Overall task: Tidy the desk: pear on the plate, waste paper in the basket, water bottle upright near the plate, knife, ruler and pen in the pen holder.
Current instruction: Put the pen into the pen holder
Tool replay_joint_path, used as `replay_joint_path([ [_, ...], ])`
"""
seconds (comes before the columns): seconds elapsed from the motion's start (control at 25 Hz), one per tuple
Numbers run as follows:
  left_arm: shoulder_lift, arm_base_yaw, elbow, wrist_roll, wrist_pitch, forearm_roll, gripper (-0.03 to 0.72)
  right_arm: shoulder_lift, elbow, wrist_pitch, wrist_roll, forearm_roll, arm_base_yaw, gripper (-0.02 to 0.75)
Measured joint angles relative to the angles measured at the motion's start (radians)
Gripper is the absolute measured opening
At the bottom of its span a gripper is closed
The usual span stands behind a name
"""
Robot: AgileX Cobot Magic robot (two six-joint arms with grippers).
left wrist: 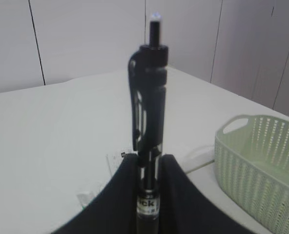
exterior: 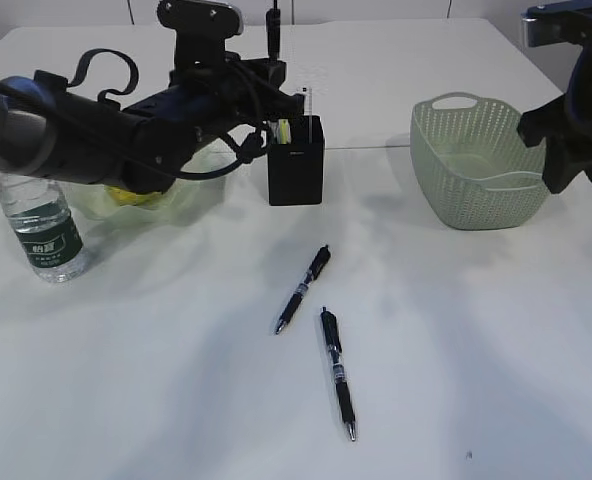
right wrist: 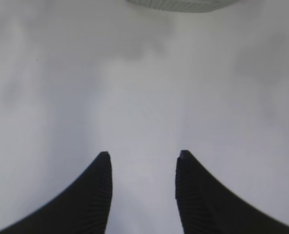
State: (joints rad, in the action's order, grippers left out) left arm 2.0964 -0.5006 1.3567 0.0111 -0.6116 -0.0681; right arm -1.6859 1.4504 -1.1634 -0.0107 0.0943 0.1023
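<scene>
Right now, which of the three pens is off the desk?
The pen clamped upright in the left hand, up by the pen holder. The other two pens lie flat on the desk, untouched.

place: lab-like room | evidence: bare white desk, pale panelled walls

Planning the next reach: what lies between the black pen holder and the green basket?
Bare white desk only, between black square pen holder and sage-green perforated basket, seen in the exterior view.
</scene>
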Motion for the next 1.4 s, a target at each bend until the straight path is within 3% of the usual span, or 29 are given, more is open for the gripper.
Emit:
replay_joint_path([
  [0.8, 0.235, 0.000, 0.272, -0.032, -0.001, -0.004, 0.062, 0.000, 0.000, 0.035, 0.000, 0.020, 0.000, 0.352],
  [1.4, 0.285, 0.038, 0.299, -0.049, 0.018, -0.011, 0.063, 0.000, 0.000, 0.055, 0.000, 0.026, 0.000, 0.352],
])
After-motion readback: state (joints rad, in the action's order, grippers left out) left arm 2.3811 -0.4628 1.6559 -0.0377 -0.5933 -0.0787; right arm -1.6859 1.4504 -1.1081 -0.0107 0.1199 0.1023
